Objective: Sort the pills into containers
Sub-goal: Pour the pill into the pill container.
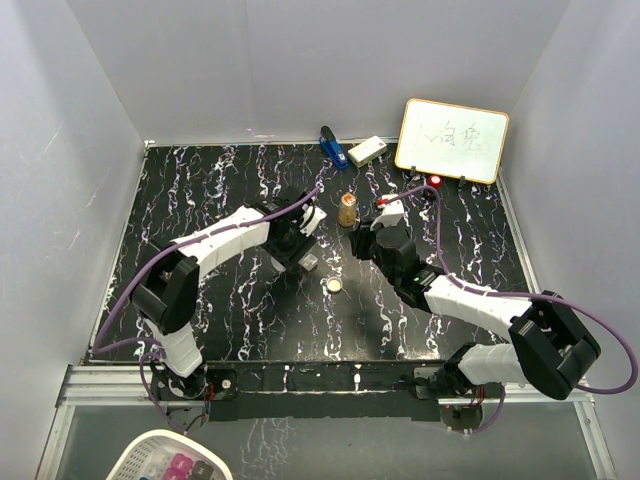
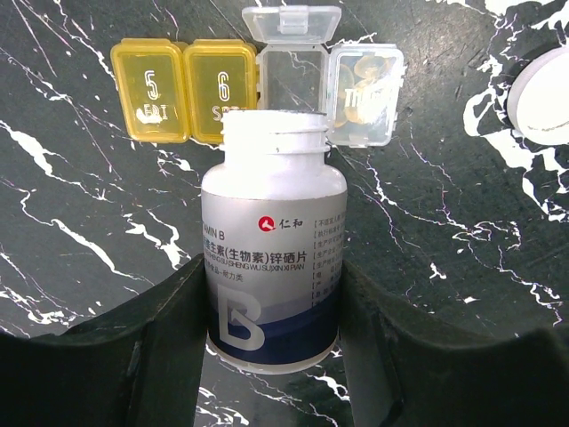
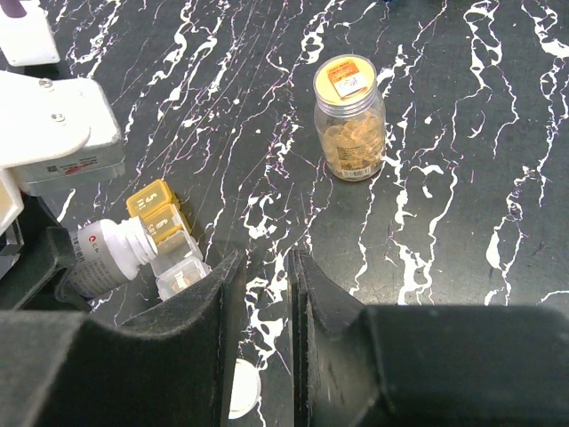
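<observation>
Our left end effector is clamped on the white bottle, uncapped, its mouth just over the open section of the pill box. If we tilt too fast, pills may miss that narrow section and scatter on the tabletop. Our right end effector hangs nearly closed and empty, with the amber bottle well apart.

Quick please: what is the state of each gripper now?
Left gripper: closed on the white pill bottle, its cap off.
Right gripper: nearly closed, holding nothing.
</observation>
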Robot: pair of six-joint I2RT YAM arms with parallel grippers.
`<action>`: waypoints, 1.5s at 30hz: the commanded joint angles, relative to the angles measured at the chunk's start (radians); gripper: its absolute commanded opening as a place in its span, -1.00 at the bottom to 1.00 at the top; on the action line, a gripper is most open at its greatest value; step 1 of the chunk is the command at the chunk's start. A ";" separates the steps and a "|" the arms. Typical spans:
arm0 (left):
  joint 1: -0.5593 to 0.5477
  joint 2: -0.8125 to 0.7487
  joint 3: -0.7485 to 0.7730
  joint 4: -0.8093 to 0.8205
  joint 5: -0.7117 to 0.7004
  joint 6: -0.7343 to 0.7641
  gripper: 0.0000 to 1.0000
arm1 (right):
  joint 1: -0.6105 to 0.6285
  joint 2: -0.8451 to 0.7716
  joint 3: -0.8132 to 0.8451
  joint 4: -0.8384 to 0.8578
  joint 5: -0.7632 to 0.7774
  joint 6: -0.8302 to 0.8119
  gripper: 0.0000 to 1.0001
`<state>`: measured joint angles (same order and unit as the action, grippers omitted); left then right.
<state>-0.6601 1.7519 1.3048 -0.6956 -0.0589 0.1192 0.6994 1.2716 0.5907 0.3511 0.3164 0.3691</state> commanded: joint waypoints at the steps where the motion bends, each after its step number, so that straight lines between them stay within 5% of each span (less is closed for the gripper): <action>1: 0.005 0.035 0.064 -0.077 0.010 0.011 -1.00 | 0.002 0.002 -0.008 0.054 0.021 0.005 -0.54; 45: 0.002 0.166 0.268 -0.290 -0.019 0.004 -1.00 | 0.002 -0.005 -0.034 0.071 0.020 0.014 -0.54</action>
<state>-0.6601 1.9400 1.5578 -0.9432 -0.0650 0.1295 0.6994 1.2716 0.5644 0.3683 0.3168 0.3737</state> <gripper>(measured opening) 0.504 0.234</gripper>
